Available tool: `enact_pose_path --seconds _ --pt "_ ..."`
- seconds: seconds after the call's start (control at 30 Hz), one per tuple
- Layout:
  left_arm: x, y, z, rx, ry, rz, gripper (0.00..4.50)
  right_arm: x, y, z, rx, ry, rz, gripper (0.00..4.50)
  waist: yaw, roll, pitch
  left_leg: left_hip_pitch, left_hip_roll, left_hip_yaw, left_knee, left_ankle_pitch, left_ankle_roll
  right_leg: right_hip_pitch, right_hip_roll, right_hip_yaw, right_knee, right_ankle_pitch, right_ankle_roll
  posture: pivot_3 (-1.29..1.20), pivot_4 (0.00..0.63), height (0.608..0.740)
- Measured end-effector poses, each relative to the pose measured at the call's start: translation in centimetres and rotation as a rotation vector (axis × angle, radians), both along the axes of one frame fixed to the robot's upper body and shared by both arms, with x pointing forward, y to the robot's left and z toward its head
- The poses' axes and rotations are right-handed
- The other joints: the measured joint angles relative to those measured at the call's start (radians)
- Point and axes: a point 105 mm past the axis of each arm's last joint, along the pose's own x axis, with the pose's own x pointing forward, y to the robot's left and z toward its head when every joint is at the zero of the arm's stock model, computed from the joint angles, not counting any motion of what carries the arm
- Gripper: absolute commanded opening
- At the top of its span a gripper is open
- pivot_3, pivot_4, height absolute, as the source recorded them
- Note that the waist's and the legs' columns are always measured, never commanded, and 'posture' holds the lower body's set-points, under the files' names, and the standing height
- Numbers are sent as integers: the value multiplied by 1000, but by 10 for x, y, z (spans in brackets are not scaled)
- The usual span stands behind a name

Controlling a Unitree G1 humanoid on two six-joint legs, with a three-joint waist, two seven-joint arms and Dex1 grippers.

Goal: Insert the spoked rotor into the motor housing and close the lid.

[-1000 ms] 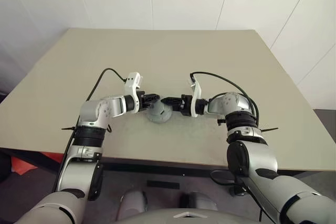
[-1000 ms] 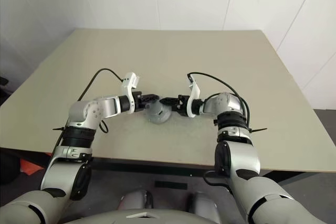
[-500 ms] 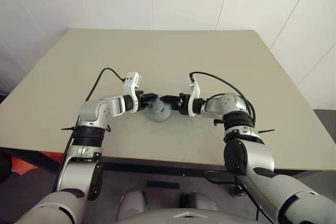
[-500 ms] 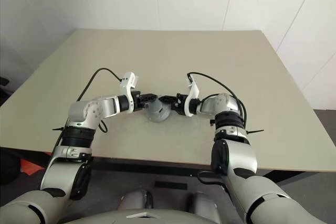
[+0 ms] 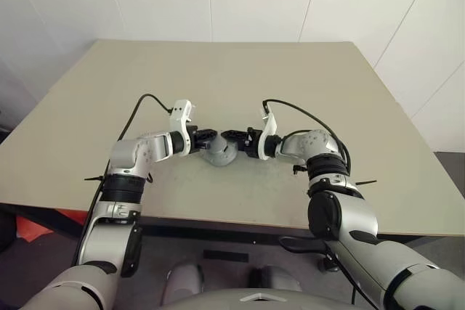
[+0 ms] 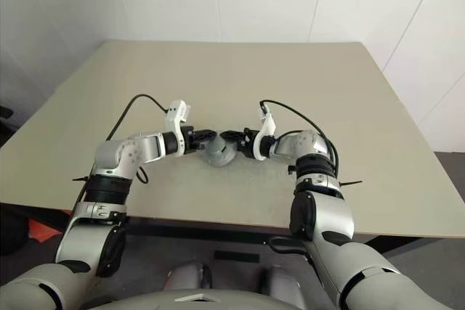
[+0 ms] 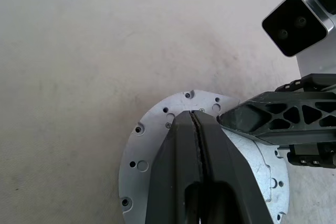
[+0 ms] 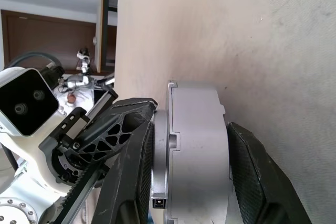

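The motor housing (image 5: 219, 155) is a short grey cylinder, tilted on its edge low over the middle of the table (image 5: 240, 78). My right gripper (image 8: 191, 116) is shut on it, one finger on each flat face. A flat grey face with small screw holes (image 7: 142, 150) shows in the left wrist view. My left gripper (image 7: 195, 115) is shut, and its joined tips rest on that face beside the right gripper's finger (image 7: 273, 119). I cannot tell the lid apart from the housing body. The spoked rotor is hidden.
The beige table stretches bare all around the housing, with its front edge (image 5: 240, 223) close to my arms. White walls stand behind the table. Black cables loop from both wrists over the tabletop.
My right forearm has swung slightly inward and its wrist has rolled a little. The housing has shifted slightly with the right gripper, and the left gripper has nearly kept its place.
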Motion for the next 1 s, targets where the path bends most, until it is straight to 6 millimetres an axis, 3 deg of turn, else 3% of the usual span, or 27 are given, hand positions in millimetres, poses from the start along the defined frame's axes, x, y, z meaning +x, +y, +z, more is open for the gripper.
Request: enact_pose_path --seconds 0.23,0.5,0.83,0.97,1.0 --pt "13 18 -1 -76 -21 124 0 6 3 5 2 -13 -19 2009 0 0 1 -4 0 0 1 0 0 -4 0 0 1 0 0 0 0 740" --pt "24 51 19 -189 -98 275 0 13 1 14 34 -37 -59 2009 10 0 1 -19 0 -1 5 2 4 -17 0 0 3 3 3 0 0 740" --pt "26 56 23 -205 -113 304 0 14 0 11 17 -42 -63 2009 14 0 1 -19 0 -1 6 1 4 -17 0 0 4 3 3 0 0 740" --pt "27 57 23 -204 -119 312 0 13 -2 10 -8 -63 -43 1206 23 0 1 -19 0 -1 6 1 4 -17 0 0 5 3 3 0 0 740" --pt "27 57 23 -204 -122 316 0 13 -2 11 -12 -72 -37 1182 24 0 0 -19 0 -1 6 1 4 -17 0 0 5 3 3 0 0 740"
